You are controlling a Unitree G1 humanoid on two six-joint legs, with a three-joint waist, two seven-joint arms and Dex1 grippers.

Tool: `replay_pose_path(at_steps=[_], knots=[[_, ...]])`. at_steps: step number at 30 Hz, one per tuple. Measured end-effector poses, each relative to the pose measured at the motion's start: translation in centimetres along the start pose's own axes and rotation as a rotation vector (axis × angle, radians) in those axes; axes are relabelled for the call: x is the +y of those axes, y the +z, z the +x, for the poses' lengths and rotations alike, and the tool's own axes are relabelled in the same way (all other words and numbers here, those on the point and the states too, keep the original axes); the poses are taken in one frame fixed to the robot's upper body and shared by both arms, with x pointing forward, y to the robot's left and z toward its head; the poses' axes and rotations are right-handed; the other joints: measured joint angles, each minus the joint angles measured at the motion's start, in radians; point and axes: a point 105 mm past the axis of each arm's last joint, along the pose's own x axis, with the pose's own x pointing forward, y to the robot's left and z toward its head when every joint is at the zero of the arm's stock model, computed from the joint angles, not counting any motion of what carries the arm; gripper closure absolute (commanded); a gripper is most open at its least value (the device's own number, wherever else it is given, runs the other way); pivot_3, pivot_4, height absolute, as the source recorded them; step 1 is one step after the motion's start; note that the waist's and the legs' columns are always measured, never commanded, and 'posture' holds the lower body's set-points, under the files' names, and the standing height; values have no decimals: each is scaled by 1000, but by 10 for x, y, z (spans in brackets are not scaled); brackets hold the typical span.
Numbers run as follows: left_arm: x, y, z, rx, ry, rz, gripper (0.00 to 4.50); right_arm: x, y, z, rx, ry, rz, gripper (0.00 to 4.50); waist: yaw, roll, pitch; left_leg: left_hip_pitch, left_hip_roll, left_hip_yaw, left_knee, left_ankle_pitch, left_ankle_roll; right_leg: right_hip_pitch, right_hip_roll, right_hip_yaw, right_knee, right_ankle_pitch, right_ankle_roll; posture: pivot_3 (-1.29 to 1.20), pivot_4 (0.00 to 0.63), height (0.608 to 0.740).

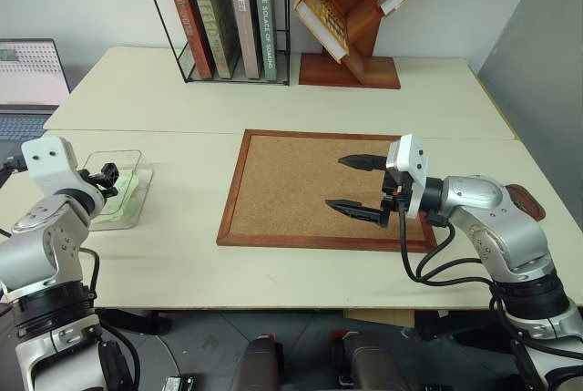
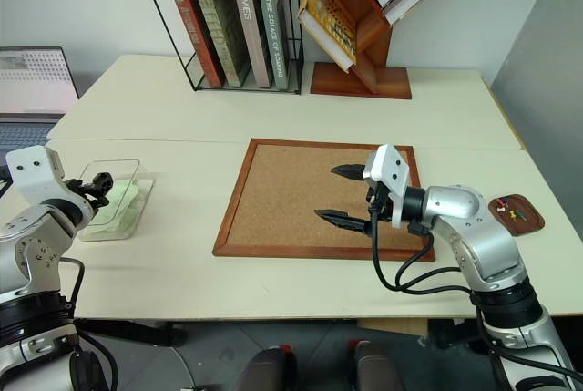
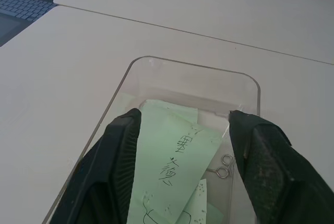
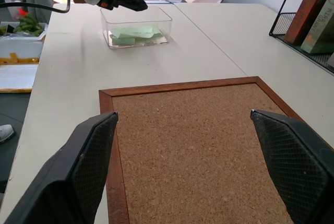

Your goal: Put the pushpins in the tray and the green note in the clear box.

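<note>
A cream tabletop runs before a white wall, a laptop at its far left corner. Near the left edge the clear box holds the green note, lying flat inside with a small wire clip beside it. The left gripper hangs just over the box, fingers spread to either side of the note and gripping nothing. The risk here, as a judgement: a careless pull-back could snag a finger on the box wall and tip or drag it, or catch the paper and lift it out again. Centre stage lies the cork board, bare of pins. The right gripper hovers above its right half, fingers wide apart and empty. By the right edge sits the tray with pushpins in it, red and white heads showing. At the far edge stand a book rack and a wooden book stand, well clear of both arms; nothing blocks either one.
</note>
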Motion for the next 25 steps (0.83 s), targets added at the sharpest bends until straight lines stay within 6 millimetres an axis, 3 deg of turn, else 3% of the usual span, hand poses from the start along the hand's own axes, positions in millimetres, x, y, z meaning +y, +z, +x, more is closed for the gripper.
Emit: replay_pose_path(at_steps=[5, 8, 10, 13, 14, 17, 19, 25], knots=[[-26, 24, -9, -114, -100, 96, 1121, 1, 0, 0, 0, 1, 0, 181, 1, 0, 0, 0, 0, 0, 0, 0, 0, 0, 0, 0, 0, 0, 0, 0, 150, 740], [-56, 43, -20, -201, -223, 175, 1121, 3, -1, -4, -9, -11, 7, 181, 1, 0, 0, 0, 0, 0, 0, 0, 0, 0, 0, 0, 0, 0, 0, 0, 150, 740], [-74, 45, -25, -213, -305, 203, 1121, -1, -1, -10, -20, -56, 26, 181, 0, 0, 0, 0, 0, 1, 0, 0, 0, 0, 0, 1, 0, 0, 0, 0, 150, 740], [-105, 37, -35, -200, -443, 274, 1121, -11, -6, -22, -32, -167, 59, 181, 2, -1, 0, 0, -1, 0, 0, 0, 0, 0, 0, 1, 0, 0, 0, 0, 150, 740], [-122, 27, -41, -184, -519, 312, 1121, -14, -13, -31, -26, -236, 83, 181, 1, -1, 0, 0, -1, 1, 0, 0, 0, 0, 0, 2, -1, 0, 0, 0, 150, 740], [-146, 5, -52, -156, -641, 321, 1121, -17, -38, -50, 25, -386, 146, 181, 1, -1, 0, 0, 0, 1, -1, 0, 0, 0, 0, 1, -1, 0, 0, 0, 150, 740], [-156, -10, -57, -123, -703, 331, 1121, -19, -54, -60, 59, -482, 177, 181, -2, 0, 0, 0, 0, 2, -1, 0, 0, -1, 0, 2, 0, 0, 0, 0, 150, 740], [-170, -29, -72, -116, -838, 370, 1121, -17, -75, -79, 122, -613, 185, 181, -6, 0, 0, 2, 1, 2, 0, 0, 0, 0, 1, 1, 1, -1, -2, 0, 150, 740]])
